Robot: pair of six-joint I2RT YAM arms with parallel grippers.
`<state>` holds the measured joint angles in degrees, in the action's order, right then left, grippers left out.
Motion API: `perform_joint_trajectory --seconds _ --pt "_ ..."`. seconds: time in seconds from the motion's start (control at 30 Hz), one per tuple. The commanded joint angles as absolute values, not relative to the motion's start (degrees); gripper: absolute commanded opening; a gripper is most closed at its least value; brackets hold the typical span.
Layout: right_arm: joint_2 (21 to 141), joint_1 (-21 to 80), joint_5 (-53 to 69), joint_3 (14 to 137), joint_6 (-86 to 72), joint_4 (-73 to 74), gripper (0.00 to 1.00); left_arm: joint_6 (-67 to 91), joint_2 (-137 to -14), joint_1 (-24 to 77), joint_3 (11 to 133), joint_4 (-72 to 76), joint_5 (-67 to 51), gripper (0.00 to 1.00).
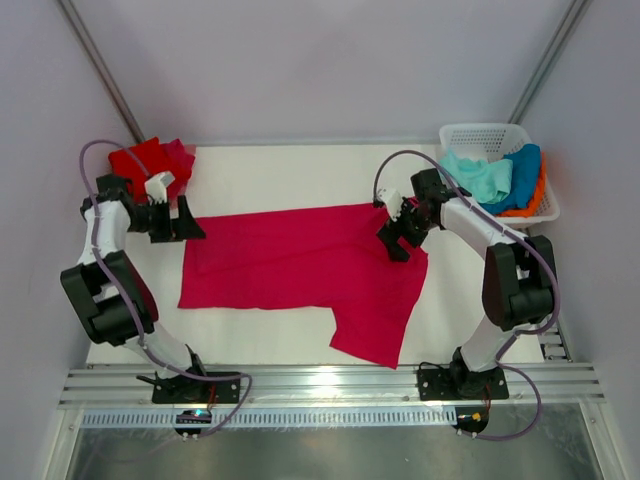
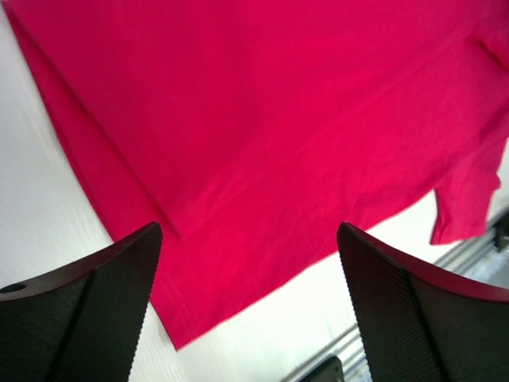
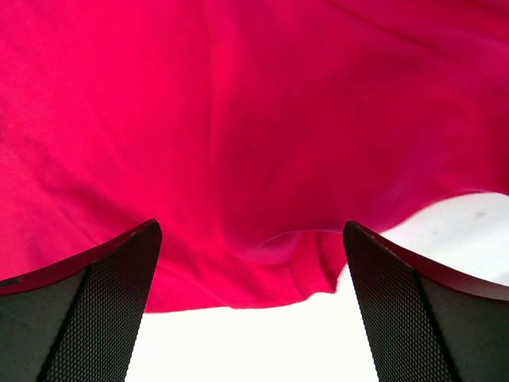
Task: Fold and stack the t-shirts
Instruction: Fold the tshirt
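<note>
A crimson-pink t-shirt lies folded in half lengthwise across the middle of the table, one sleeve hanging toward the front right. It fills the left wrist view and the right wrist view. A folded red t-shirt sits at the back left corner. My left gripper is open and empty at the shirt's back left corner. My right gripper is open and empty over the shirt's back right edge. Mint-green, blue and orange t-shirts lie in the basket.
A white lattice basket stands at the back right corner. The white table surface ends at a metal rail in front. Grey walls close in both sides.
</note>
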<state>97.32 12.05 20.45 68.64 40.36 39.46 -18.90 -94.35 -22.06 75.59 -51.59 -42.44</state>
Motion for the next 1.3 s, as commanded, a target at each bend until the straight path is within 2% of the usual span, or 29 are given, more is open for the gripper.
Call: perform_joint_trajectory --seconds 0.0,0.1,0.5,0.87,1.27 --pt "94.92 12.13 27.33 68.47 47.80 44.55 0.99 -24.77 -97.46 -27.93 75.41 -59.22 -47.54 0.89" --pt "95.36 12.48 29.09 68.82 49.21 46.23 1.00 -29.61 -102.11 -30.14 77.08 -64.76 -49.56 0.85" --pt "97.91 18.10 24.44 68.73 50.36 46.50 0.99 -34.80 -113.38 -30.67 81.47 -71.10 -54.05 0.80" --pt "100.19 18.19 24.09 69.43 49.66 46.41 0.99 -34.89 -113.38 -30.67 80.51 -71.54 -50.98 0.78" --pt "100.90 18.28 23.91 70.05 48.16 45.88 0.99 -31.29 -109.25 -27.17 74.27 -64.69 -39.64 0.77"
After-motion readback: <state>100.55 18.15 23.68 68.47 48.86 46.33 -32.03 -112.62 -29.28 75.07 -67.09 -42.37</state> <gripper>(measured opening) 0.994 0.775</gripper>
